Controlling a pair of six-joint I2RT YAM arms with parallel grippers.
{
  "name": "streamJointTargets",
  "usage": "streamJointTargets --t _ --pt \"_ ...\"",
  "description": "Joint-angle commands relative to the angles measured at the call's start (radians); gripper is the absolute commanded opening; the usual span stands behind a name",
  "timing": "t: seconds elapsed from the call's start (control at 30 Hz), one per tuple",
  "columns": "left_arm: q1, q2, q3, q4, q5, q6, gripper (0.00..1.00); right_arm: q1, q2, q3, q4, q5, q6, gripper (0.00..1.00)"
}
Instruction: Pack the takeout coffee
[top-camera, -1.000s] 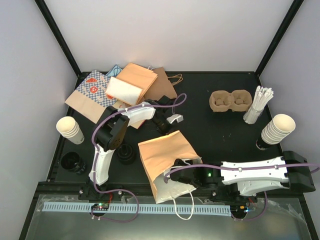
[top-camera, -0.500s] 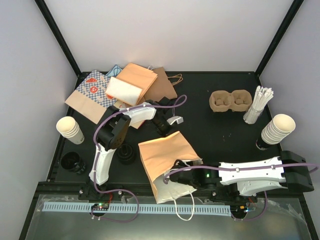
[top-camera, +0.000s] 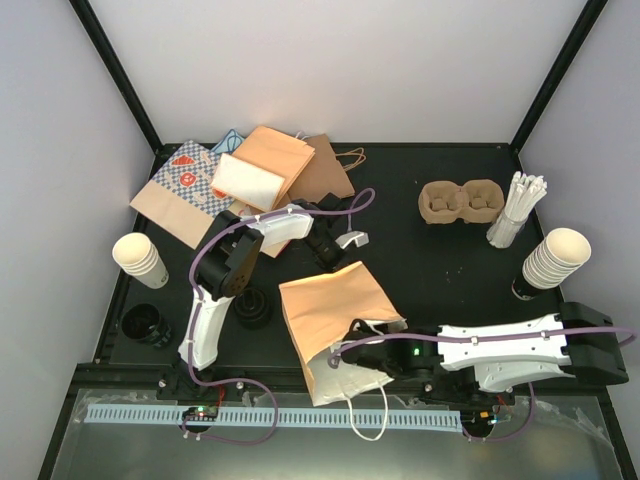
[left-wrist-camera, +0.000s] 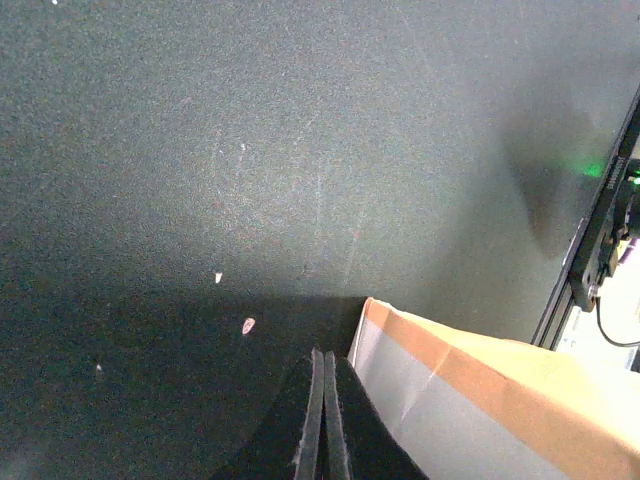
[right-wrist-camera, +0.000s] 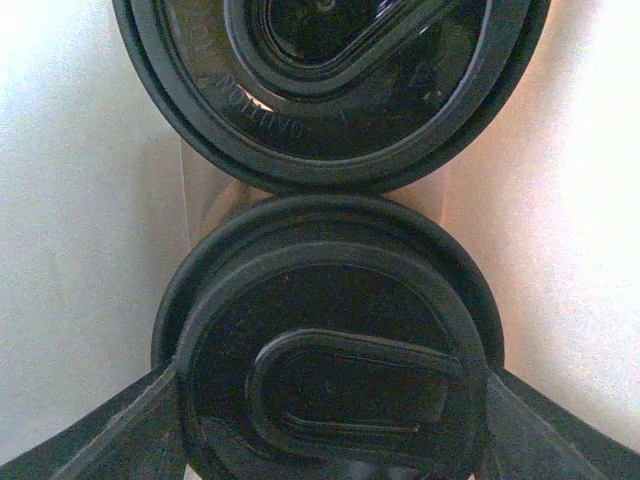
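Bag (top-camera: 325, 305) at lower centre holds the coffee: the right gripper (right-wrist-camera: 335, 425), reaching in, clasps one lidded cup (right-wrist-camera: 330, 360), with a second cup (right-wrist-camera: 330, 70) straight ahead, deeper in. The left gripper (left-wrist-camera: 322, 420), closed on nothing, sits beside the bag's far corner.

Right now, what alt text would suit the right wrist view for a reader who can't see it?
The right gripper clasps the nearer lidded cup by its sides, its black lid facing the camera. A farther lidded cup sits beyond, both inside a paper bag with pale inner walls.
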Motion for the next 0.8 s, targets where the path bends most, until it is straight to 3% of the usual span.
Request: streamJointTargets --t 0.0,0.3,0.77 --pt "-0.026 0.005 0.023 -0.073 0.138 0.020 0.02 -0.036 0.028 -0.014 -0.038 0.028 0.003 0.48" --pt "-0.025 -0.003 0.007 -0.074 0.156 0.000 0.01 -0.070 0.078 0.012 -0.037 0.028 0.041 0.48" --pt "-0.015 -0.021 0.000 -0.062 0.134 -0.054 0.01 -0.072 0.109 0.198 -0.232 0.075 0.161 0.45"
